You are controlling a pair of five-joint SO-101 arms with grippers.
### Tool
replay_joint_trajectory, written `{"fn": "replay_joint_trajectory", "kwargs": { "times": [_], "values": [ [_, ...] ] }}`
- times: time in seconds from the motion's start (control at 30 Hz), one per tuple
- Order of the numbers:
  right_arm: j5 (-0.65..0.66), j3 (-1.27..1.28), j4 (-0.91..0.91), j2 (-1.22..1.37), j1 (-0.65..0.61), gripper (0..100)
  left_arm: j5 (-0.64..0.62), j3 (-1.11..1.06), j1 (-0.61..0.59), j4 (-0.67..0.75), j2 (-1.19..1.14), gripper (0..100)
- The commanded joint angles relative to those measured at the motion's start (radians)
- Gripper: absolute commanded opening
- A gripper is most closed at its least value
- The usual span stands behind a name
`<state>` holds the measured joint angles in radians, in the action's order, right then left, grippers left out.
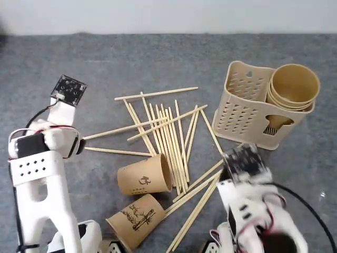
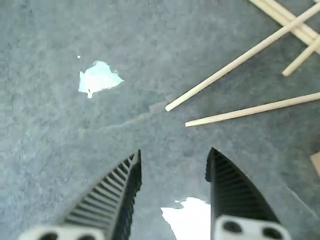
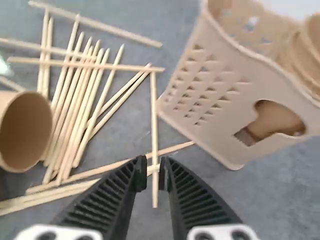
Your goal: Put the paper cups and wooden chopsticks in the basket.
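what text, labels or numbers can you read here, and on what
No text is clear enough to quote.
On the upper lying cup: a small dark mark, too small to read.
On the lower lying cup: a dark plant drawing with tiny marks beside it, too small to read.
On the basket, stacked cups and chopsticks: no print seen.

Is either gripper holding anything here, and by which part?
Nothing is held yet. The left gripper is open over bare mat; the right gripper is nearly shut, well above one chopstick, jaws not closed on it.
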<state>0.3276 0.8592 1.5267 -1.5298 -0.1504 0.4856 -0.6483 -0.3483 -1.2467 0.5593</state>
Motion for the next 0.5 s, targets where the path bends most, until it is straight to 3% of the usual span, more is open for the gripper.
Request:
{"fn": "replay_joint_trajectory", "kwargs": {
  "times": [0.0, 0.13, 0.47],
  "values": [
    [-0.031, -0.017, -0.07, 0.151, -0.09, 6.1, 0.009, -0.01, -0.006, 0.008, 0.021, 21],
    [-0.051, -0.107, -0.07, 0.263, -0.182, 6.2, 0.009, -0.054, -0.014, 0.071, 0.021, 21],
    [-0.272, -0.301, 0.005, 0.564, -0.455, 6.3, -0.006, -0.156, -0.069, 0.167, 0.023, 20]
  ]
}}
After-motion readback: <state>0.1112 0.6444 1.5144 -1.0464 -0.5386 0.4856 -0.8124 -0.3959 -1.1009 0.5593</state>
